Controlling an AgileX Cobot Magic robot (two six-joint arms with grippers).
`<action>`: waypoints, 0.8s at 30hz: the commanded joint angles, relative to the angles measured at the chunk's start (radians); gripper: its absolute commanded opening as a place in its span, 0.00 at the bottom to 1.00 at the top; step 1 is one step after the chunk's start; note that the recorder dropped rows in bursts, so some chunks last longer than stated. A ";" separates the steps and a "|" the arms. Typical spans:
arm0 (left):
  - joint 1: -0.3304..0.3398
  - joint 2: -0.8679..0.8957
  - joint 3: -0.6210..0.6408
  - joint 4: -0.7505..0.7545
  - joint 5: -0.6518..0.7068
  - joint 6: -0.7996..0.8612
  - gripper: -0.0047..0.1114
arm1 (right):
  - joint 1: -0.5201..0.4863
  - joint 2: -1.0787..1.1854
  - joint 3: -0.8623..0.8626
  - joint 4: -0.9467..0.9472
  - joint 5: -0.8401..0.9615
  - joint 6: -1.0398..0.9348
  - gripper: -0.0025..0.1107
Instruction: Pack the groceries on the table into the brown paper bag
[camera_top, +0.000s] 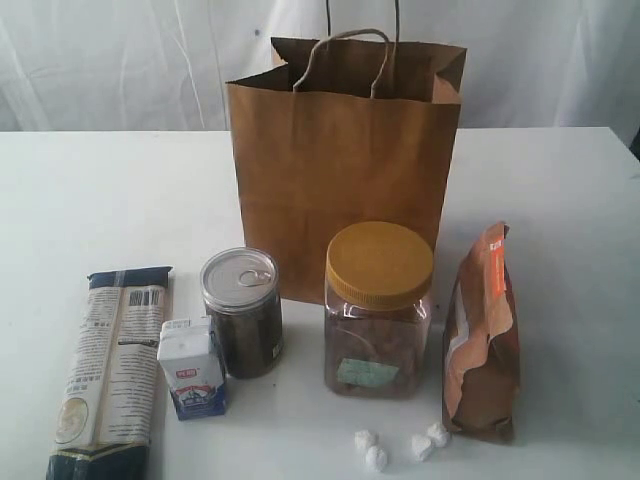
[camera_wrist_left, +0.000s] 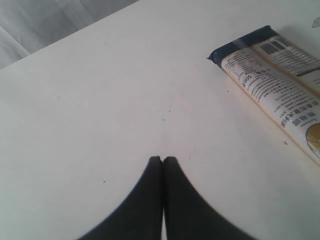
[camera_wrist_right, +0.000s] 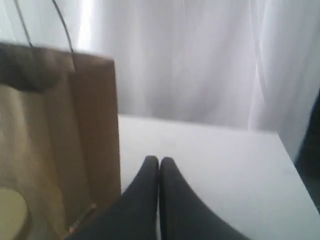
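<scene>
Place: appeared to be a staged test booth or lab set-up.
Backdrop: a white draped curtain (camera_top: 120, 60) hung behind the table's far edge and filled the background.
Surface: a plain white table (camera_top: 560, 200) carried everything.
Props: a brown paper bag (camera_top: 340, 170) stood upright behind groceries (camera_top: 378, 320) lined up near the front edge.

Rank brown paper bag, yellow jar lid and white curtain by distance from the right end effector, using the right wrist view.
1. yellow jar lid: before the bag's front face.
2. brown paper bag: well ahead of the shut right end effector, behind the jar.
3. white curtain: behind the table's far edge.
</scene>
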 joint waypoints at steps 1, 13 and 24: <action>0.002 -0.005 0.005 -0.004 -0.005 -0.002 0.04 | 0.004 -0.227 0.143 0.010 -0.176 -0.010 0.02; 0.002 -0.005 0.005 -0.004 -0.005 -0.002 0.04 | 0.004 -0.340 0.192 0.301 0.375 0.370 0.02; 0.002 -0.005 0.005 -0.004 -0.005 -0.002 0.04 | -0.026 -0.462 0.208 0.296 0.382 0.370 0.02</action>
